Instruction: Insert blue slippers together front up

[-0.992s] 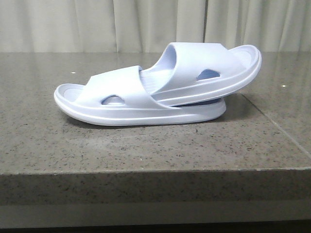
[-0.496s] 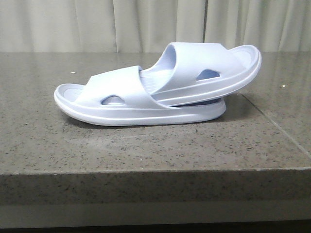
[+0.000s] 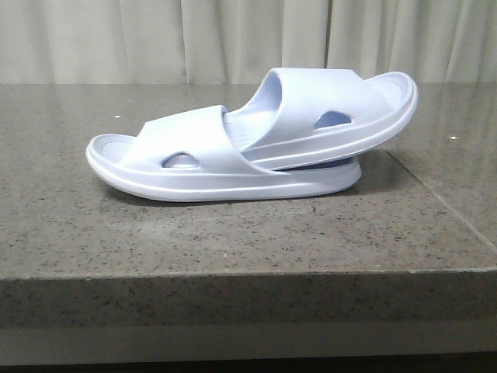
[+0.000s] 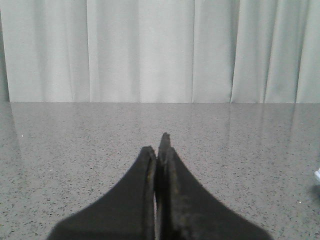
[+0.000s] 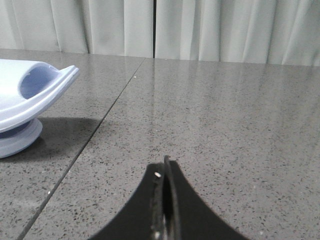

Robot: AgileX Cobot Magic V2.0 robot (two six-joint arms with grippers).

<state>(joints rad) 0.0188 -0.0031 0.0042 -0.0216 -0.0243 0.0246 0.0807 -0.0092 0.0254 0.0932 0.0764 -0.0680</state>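
In the front view the two blue slippers lie together on the grey stone table. The lower slipper lies flat on its sole. The upper slipper is tucked under the lower one's strap and tilts up to the right. No gripper shows in the front view. In the right wrist view the slippers' end shows at one side, apart from my right gripper, which is shut and empty above the table. My left gripper is shut and empty above bare table; a pale sliver of slipper shows at the frame edge.
The grey speckled stone table has its front edge near the camera. A seam runs across the top to the right of the slippers. Pale curtains hang behind the table.
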